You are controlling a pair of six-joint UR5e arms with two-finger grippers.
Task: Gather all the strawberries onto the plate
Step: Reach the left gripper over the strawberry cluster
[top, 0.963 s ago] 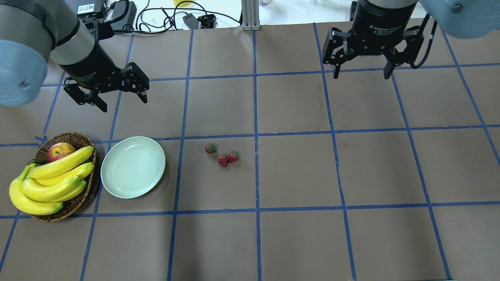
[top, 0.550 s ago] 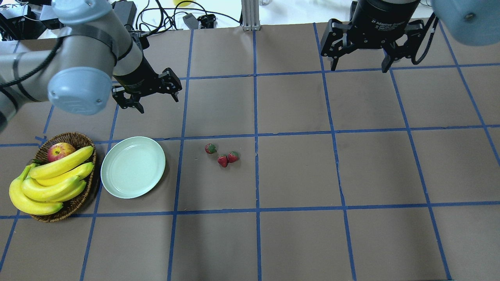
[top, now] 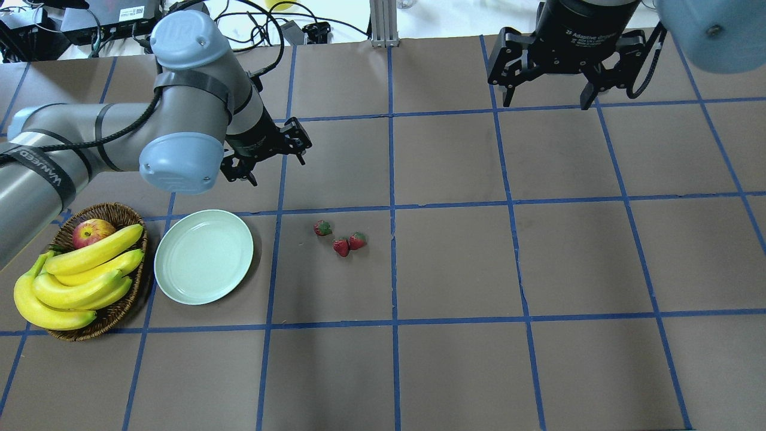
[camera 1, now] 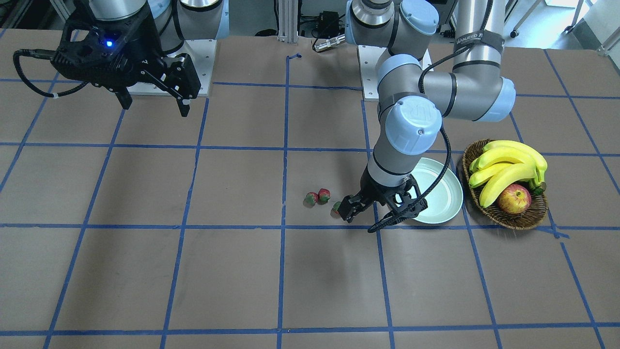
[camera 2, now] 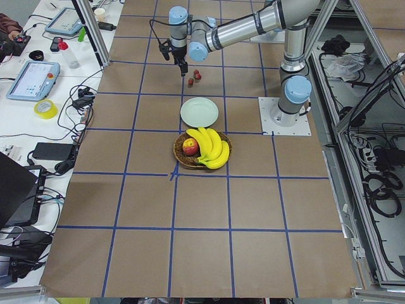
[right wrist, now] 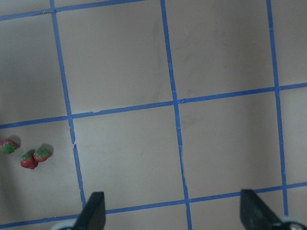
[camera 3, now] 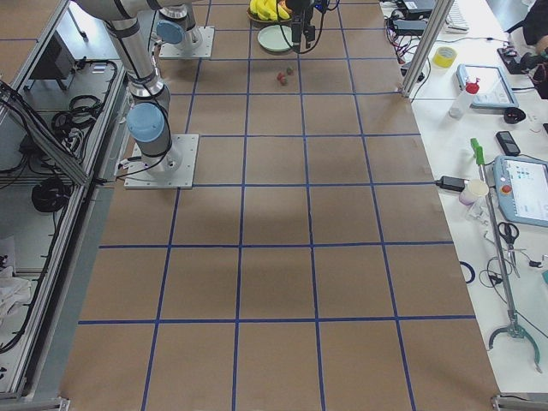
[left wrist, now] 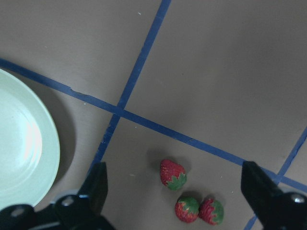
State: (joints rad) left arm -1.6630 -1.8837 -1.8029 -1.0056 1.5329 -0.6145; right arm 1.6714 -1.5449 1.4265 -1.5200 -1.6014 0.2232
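Three small red strawberries lie close together on the brown table, right of the pale green plate. They also show in the front view and in the left wrist view. The plate holds nothing. My left gripper is open and empty, raised above the table just beyond the strawberries and the plate. In the front view it half hides one strawberry. Its fingers frame the berries in the wrist view. My right gripper is open and empty, high at the far right.
A brown wicker basket with bananas and a red-yellow apple stands left of the plate, almost touching it. Blue tape lines grid the table. Cables and boxes lie beyond the far edge.
My left arm has swung right from the far left, bringing its open gripper close to the strawberries. My right gripper has drifted slightly farther away. Strawberries and plate have not moved.
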